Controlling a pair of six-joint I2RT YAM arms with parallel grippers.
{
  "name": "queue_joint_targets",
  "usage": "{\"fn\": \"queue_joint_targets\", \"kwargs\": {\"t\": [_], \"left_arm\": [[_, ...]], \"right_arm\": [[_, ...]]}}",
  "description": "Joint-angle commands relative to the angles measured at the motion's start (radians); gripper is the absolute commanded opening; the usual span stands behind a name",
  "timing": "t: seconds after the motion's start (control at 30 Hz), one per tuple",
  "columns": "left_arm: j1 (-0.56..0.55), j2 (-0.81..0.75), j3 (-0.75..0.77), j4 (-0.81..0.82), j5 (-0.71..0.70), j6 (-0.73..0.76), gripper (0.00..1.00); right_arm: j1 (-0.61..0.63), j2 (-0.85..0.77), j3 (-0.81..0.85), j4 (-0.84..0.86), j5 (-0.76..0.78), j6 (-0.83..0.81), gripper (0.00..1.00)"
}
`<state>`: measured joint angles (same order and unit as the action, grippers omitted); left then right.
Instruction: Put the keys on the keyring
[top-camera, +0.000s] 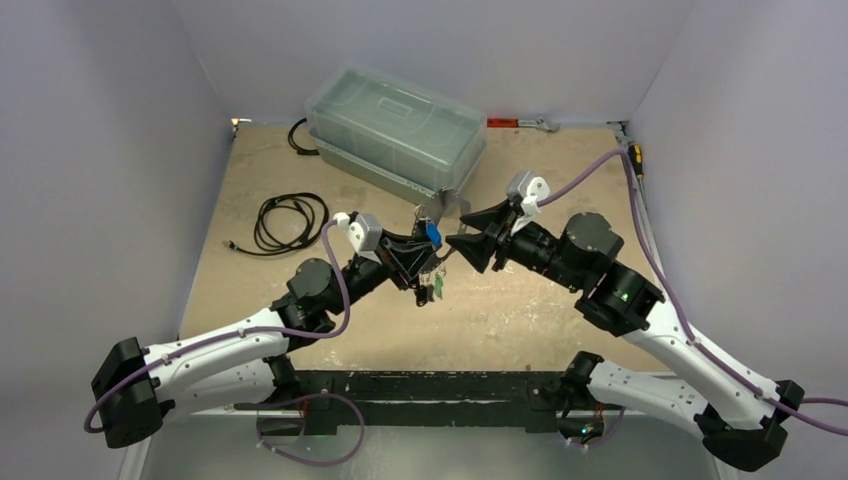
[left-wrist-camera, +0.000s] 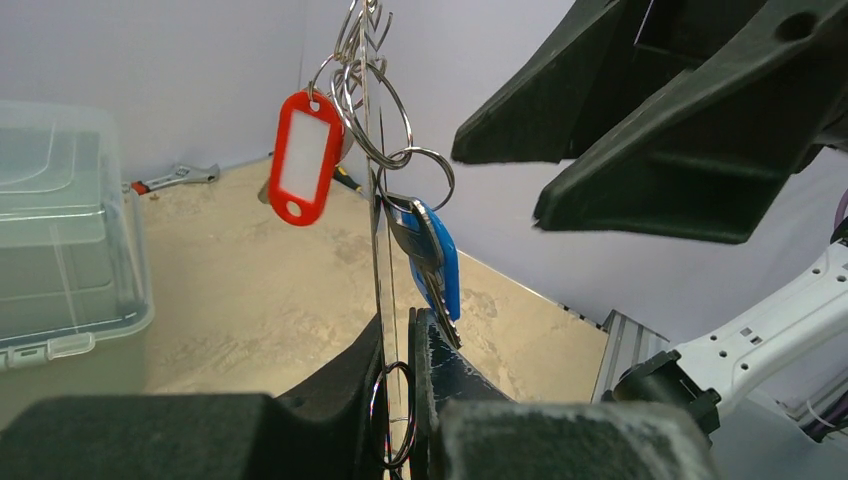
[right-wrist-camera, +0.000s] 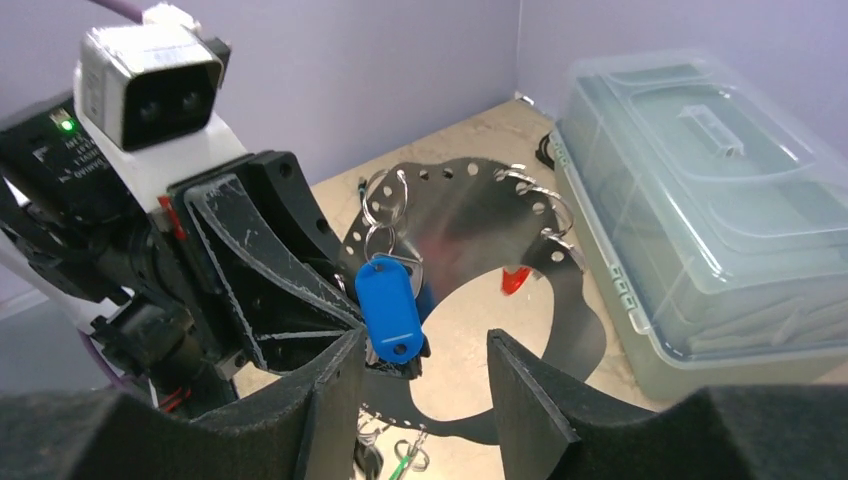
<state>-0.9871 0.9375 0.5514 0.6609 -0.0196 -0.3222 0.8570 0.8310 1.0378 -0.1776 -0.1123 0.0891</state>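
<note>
The keyring (right-wrist-camera: 470, 215), a flat grey disc with a wide central hole, stands upright above the table, with my left gripper (left-wrist-camera: 398, 400) shut on its lower rim. It appears edge-on in the left wrist view (left-wrist-camera: 380, 250). Keys hang from small rings on its rim: a blue-tagged one (right-wrist-camera: 390, 305), a red-tagged one (left-wrist-camera: 303, 158) and a green one (right-wrist-camera: 405, 460) low down. My right gripper (right-wrist-camera: 425, 390) is open, its fingertips just short of the blue tag with nothing between them. In the top view the two grippers (top-camera: 425, 262) (top-camera: 462, 245) face each other at the keyring (top-camera: 437, 212).
A clear lidded plastic box (top-camera: 395, 130) stands just behind the keyring at the back of the table. A coiled black cable (top-camera: 290, 222) lies to the left. A wrench (top-camera: 520, 123) and a screwdriver (top-camera: 635, 158) lie along the back right.
</note>
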Motion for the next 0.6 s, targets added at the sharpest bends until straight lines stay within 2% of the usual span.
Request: {"fn": "queue_joint_targets", "kwargs": {"t": [0.0, 0.27, 0.57], "left_arm": [[0.001, -0.001, 0.036, 0.095, 0.002, -0.020, 0.00], [0.001, 0.032, 0.048, 0.112, -0.048, -0.028, 0.00], [0.001, 0.079, 0.062, 0.144, -0.097, -0.031, 0.00]], "right_arm": [[-0.001, 0.014, -0.016, 0.081, -0.053, -0.014, 0.50], [0.005, 0.030, -0.038, 0.137, -0.079, -0.015, 0.48], [0.024, 0.069, -0.043, 0.166, -0.012, -0.025, 0.43]]}}
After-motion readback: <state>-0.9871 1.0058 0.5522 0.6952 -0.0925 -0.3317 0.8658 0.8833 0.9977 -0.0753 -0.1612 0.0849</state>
